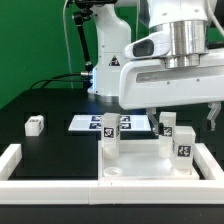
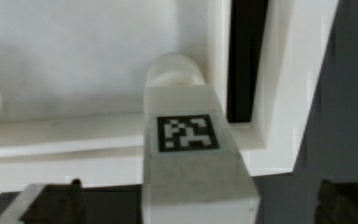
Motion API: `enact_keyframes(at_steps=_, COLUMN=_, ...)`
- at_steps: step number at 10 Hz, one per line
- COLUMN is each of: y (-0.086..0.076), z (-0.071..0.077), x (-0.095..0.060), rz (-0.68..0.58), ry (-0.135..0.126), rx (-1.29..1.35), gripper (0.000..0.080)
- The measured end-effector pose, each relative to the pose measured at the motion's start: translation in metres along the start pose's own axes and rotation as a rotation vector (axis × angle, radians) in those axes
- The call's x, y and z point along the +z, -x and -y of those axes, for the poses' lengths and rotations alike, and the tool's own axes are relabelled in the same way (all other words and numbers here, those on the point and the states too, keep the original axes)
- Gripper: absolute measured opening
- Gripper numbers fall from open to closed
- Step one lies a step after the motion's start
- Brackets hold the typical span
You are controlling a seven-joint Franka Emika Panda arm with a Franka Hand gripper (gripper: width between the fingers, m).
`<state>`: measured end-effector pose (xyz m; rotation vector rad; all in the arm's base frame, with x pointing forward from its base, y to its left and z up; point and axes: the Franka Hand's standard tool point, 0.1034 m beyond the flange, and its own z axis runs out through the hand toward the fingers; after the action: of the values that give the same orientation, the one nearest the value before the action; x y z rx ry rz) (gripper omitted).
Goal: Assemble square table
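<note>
The black table (image 1: 55,150) bears the marker board (image 1: 85,124), a loose leg (image 1: 35,125), tabletop (image 1: 140,172) and rail (image 1: 14,160).

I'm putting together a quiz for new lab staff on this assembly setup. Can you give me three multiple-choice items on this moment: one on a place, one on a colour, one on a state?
1. The lone leg, apart from the others, lies:
A. on the table, toward the exterior view's left
B. stacked on another leg
C. lifted in the air

2. The table's surface is:
A. red
B. black
C. wood brown

3. The gripper is:
A. shut on a leg
B. out of view
C. open, with a tagged leg between its fingertips

Answers:
1 A: it rests by itself on the surface at that side.
2 B: the bare surface is black.
3 C: the wrist view shows both fingertips standing clear of the leg's sides.
</note>
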<state>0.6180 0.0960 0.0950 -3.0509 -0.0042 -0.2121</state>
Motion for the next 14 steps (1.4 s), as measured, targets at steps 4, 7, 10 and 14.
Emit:
enact_keyframes(at_steps=4, y=0.0, z=-0.004, x=0.006, rz=0.153, ry=-0.016, rx=0.014, gripper=0.0649)
enact_keyframes(at_steps=7, y=-0.001, z=-0.008, x=0.011, rz=0.167, ry=-0.013, rx=0.018, gripper=0.0649)
enact_keyframes(at_steps=10, y=-0.008, z=-0.014, x=0.012, rz=0.165, ry=-0.005, rx=0.035, gripper=0.0649)
enact_keyframes(at_steps=14, y=-0.007, z=-0.014, x=0.012, rz=0.166, ry=0.01, rx=0.23, gripper=0.0335)
